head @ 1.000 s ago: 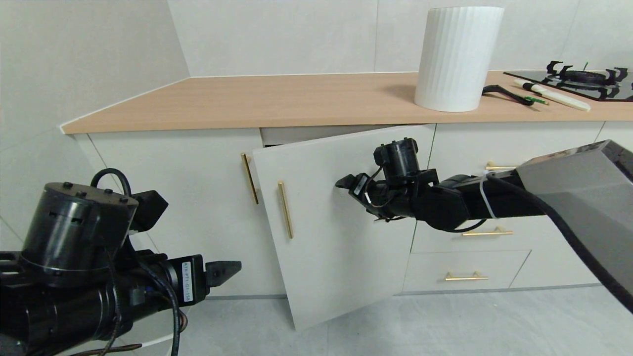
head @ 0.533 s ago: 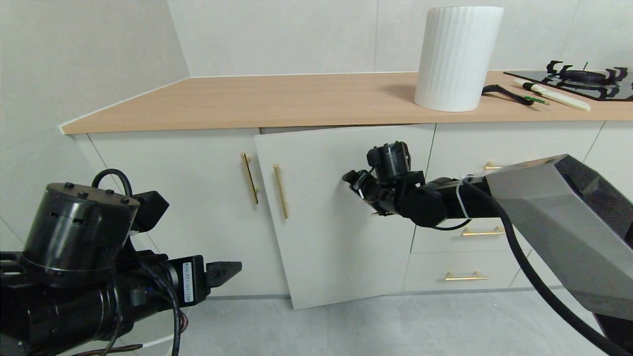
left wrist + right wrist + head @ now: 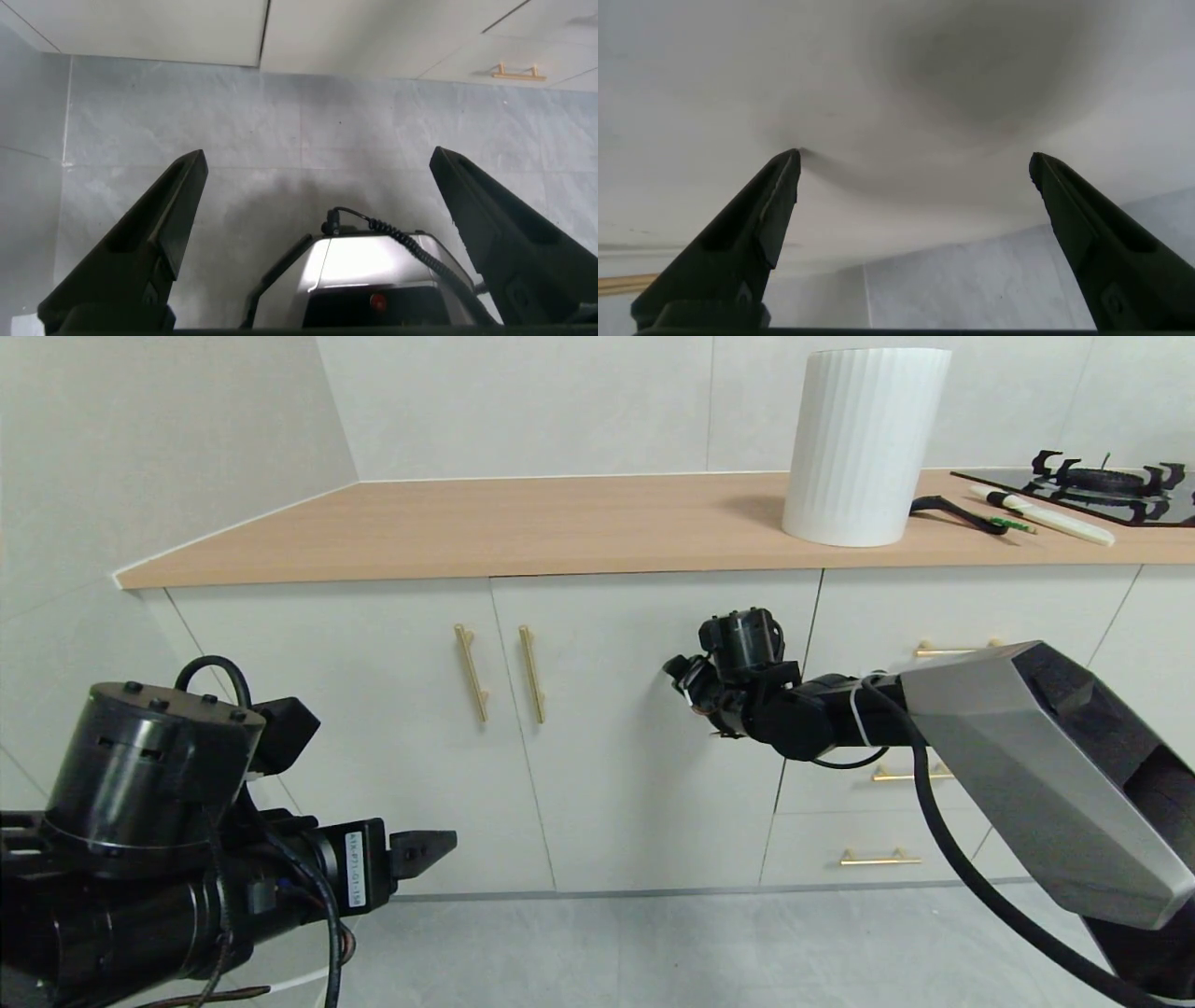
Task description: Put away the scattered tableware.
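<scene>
The white cabinet door (image 3: 644, 747) under the wooden countertop (image 3: 523, 527) sits flush with its neighbours. My right gripper (image 3: 674, 672) rests against the door's face right of its gold handle (image 3: 532, 674). It is open and empty, and its fingertips (image 3: 787, 159) touch the white panel (image 3: 906, 84). On the counter's right end lie a black-handled utensil (image 3: 952, 511) and a white-sheathed knife (image 3: 1046, 515). My left gripper (image 3: 318, 156) is open and empty, low at the left above the grey floor (image 3: 280, 121); one finger (image 3: 425, 849) shows in the head view.
A tall white ribbed cylinder (image 3: 864, 443) stands on the counter beside the utensils. A black gas hob (image 3: 1102, 485) is at the far right. Drawers with gold handles (image 3: 879, 859) sit right of the door. The left cabinet door (image 3: 355, 728) is closed.
The cabinet door was ajar and has swung flush against the cabinet, with my right gripper following it inward. My left arm has not moved.
</scene>
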